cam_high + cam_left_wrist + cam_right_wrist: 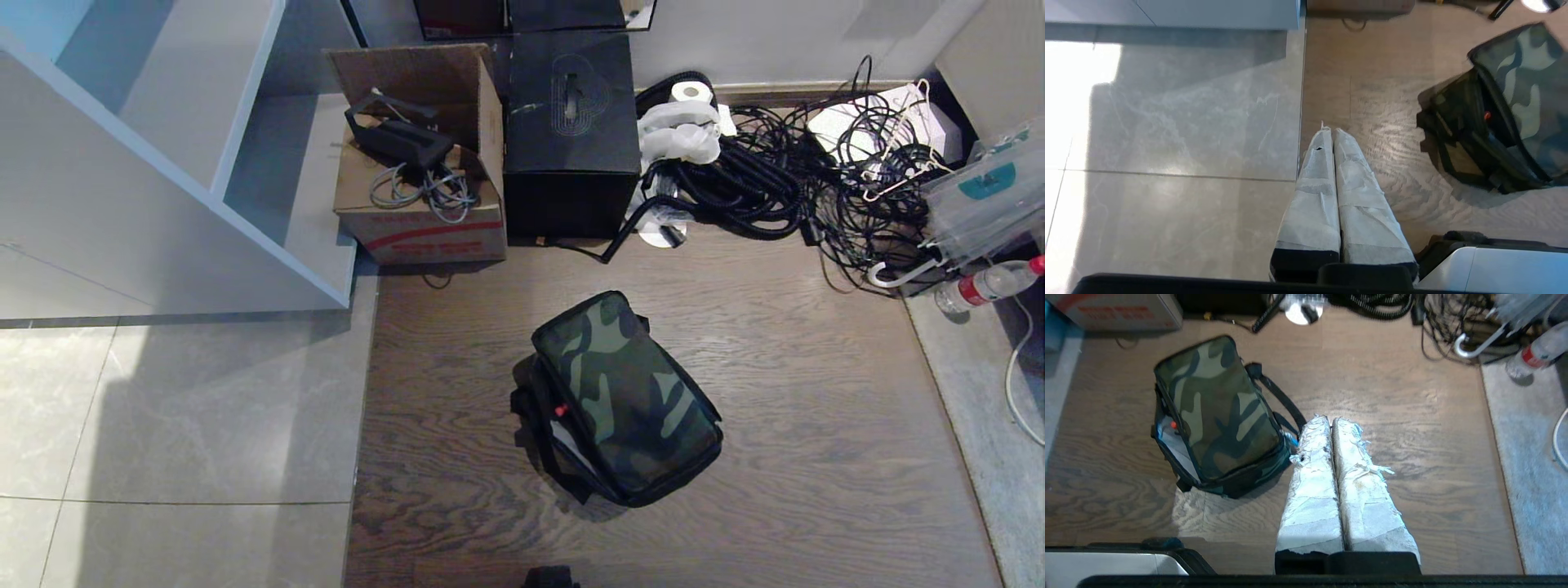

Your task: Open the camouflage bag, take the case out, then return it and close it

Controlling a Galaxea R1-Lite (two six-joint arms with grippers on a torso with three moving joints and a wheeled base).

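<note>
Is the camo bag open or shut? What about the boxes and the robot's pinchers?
camouflage bag: lid down, side gaping slightly.
cardboard box: flaps open, cables inside.
black box: closed.
left gripper: shut, empty.
right gripper: shut, empty.
water bottle: standing upright, capped.

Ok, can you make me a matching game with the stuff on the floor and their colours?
Things:
1. bag lid
2. cardboard box
3. big box with swirl emblem
4. toilet paper roll

Colours:
A. white
B. brown
C. green camouflage
D. black

Pairs: 1-C, 2-B, 3-D, 4-A
</note>
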